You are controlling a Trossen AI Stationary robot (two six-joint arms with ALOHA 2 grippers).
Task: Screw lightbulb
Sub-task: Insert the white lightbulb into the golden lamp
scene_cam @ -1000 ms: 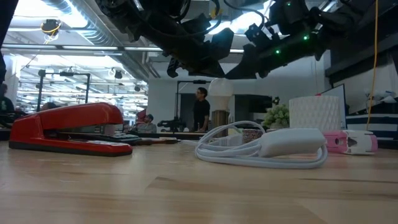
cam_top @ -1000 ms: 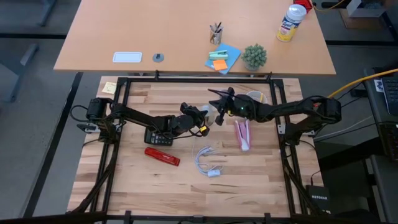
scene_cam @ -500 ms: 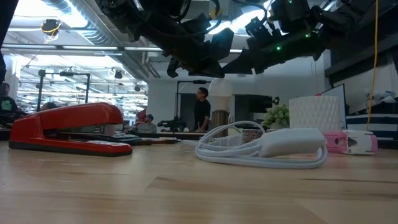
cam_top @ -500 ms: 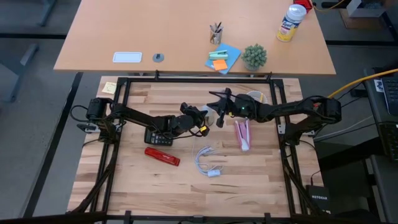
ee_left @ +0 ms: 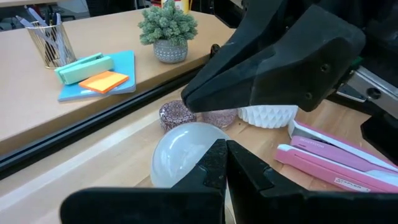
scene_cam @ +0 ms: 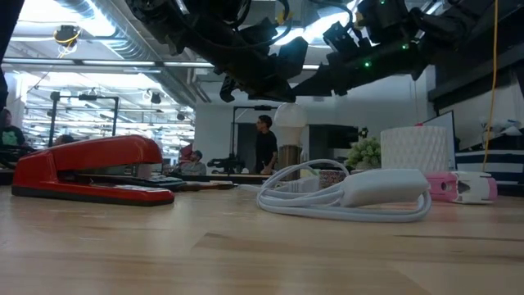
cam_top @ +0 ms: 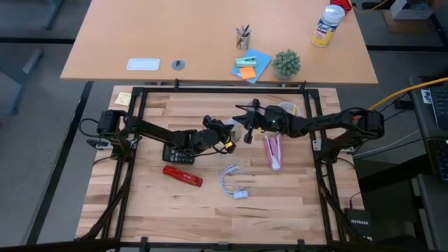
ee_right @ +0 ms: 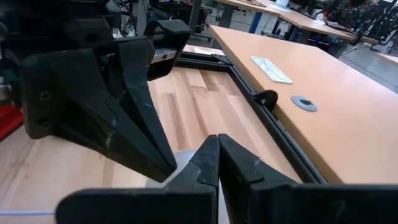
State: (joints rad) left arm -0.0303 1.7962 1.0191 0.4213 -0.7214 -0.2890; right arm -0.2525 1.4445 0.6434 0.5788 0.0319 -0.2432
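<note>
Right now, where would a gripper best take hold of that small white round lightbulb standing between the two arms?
Probably on the rounded glass dome of the small white round lightbulb, from above. In the low view it stands upright on a short neck, dome up. The shut left gripper and right gripper hang over it; one would have to open, then pinch the dome's sides.

We see both dark arms stretched in from opposite sides toward the middle of the surface, the left arm running low from the picture's left in the high view and the right arm reaching in from the right with its elbow bent. The left gripper (cam_top: 228, 134) has its two fingers (ee_left: 214, 163) pressed flat together, and the right gripper (cam_top: 246, 124) likewise has its fingers (ee_right: 211, 163) closed tight. The two grippers sit tip to tip just beside each other, both raised off the surface in the low view.
</note>
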